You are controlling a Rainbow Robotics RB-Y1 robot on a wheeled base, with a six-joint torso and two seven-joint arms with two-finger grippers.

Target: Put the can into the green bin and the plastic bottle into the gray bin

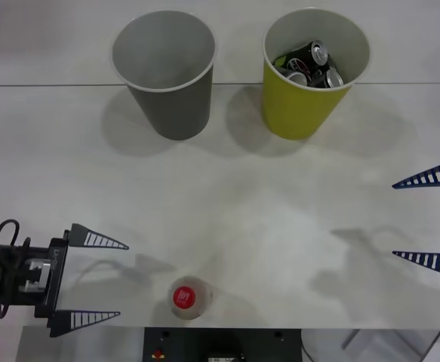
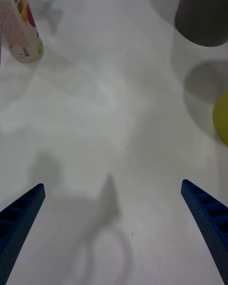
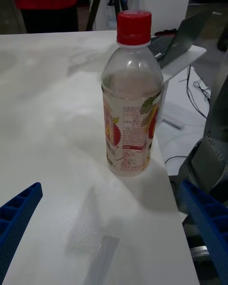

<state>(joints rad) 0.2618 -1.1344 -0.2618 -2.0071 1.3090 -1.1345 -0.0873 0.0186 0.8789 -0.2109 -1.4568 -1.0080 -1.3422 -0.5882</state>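
1. Your left gripper (image 1: 99,279) sits low at the table's near-left corner, fingers spread wide and holding nothing, aimed sideways toward the plastic bottle (image 1: 188,297).
2. The plastic bottle stands upright, red cap up, right at the near edge of the table (image 1: 227,196); the left wrist view shows its base just beside the drop-off. That is your main risk: in my judgement, a finger clipping it off-centre could tip or push it over the edge. Come in level, with the bottle centred between the fingers.
3. It looks empty and light, so it will probably slide before the fingers close. Shut them slowly.
4. The gray bin (image 1: 164,72) stands at the far side, a little left of centre, well apart from the bottle, with bare tabletop between them. You have open room for the carry; lift high enough to pass over the white rim, or you may knock the bin.
5. The green bin (image 1: 315,72) stands just beside it to the right, with dark cans (image 1: 310,64) already inside. Don't drift over it.
6. Your right gripper (image 1: 431,219) waits at the right edge, fingers apart and empty, clear of your path.
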